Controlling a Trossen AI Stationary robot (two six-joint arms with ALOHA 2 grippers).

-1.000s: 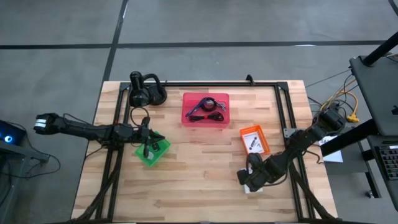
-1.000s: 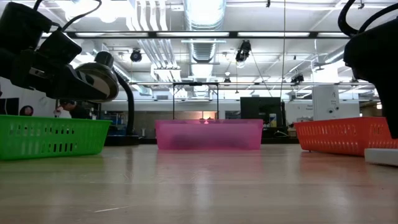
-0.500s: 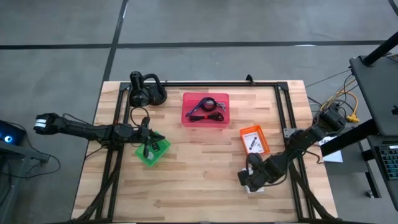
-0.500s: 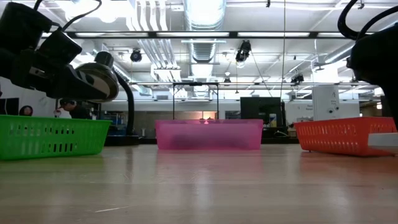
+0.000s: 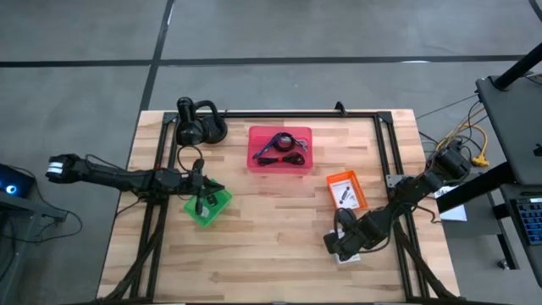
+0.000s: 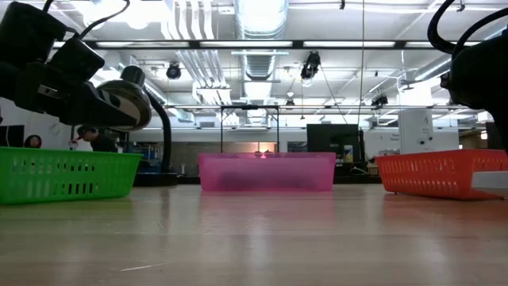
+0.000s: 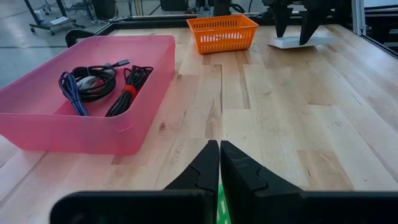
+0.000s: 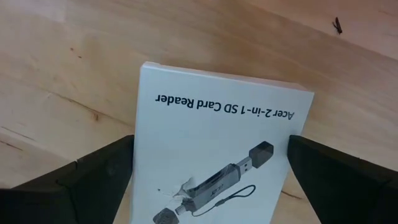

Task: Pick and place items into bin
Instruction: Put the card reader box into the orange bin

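Note:
A flat white packet point(image 8: 217, 143), printed with a card reader, sits between the fingers of my right gripper point(image 5: 343, 247) near the table's near right corner. In the low view the white packet point(image 6: 490, 179) hangs just above the wood. Black and purple cables point(image 7: 93, 81) lie in the pink bin point(image 5: 279, 148). Another white packet lies in the orange bin point(image 5: 345, 190). My left gripper point(image 7: 219, 168) is shut and empty, hovering over the green bin point(image 5: 207, 205) at the table's left. My right gripper pinches the white packet between its two fingers, one finger point(image 8: 93, 180) on each opposite side edge point(image 8: 140, 155). It comes from above, pointing down. The packet lies flat and level in the hold, lifted clear of the table.
Three bins stand on the wooden table: green on the left, pink at the far middle, orange point(image 7: 222, 32) on the right. A black lamp-like fixture point(image 5: 199, 125) stands at the far left. A black frame point(image 5: 385, 152) runs around the work area. Bare wood lies between the bins.
My right gripper has risen a little. The white packet, flat on the table a second ago, is now lifted clear of it and stays level.

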